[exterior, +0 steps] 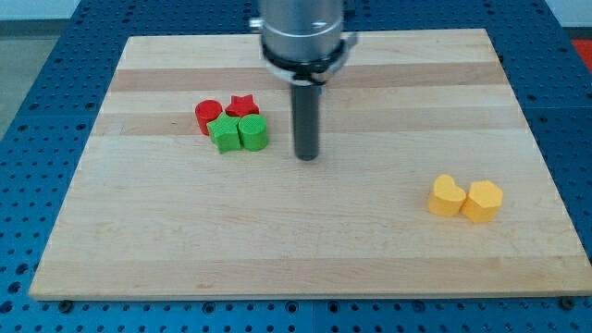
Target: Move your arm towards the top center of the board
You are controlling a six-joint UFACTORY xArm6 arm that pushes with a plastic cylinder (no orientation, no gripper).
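My tip [306, 156] rests on the wooden board [305, 240], a little above the board's middle. Just to its left sits a tight cluster of blocks: a red cylinder [208, 114], a red star [242, 104], a green star [223, 134] and a green cylinder [252, 132]. The tip stands apart from the green cylinder by a small gap. Two yellow blocks lie together at the view's lower right: a yellow heart [447, 196] and a yellow hexagon [483, 201].
The arm's grey body [304, 32] hangs over the top centre of the board. A blue perforated table [37, 111] surrounds the board on all sides.
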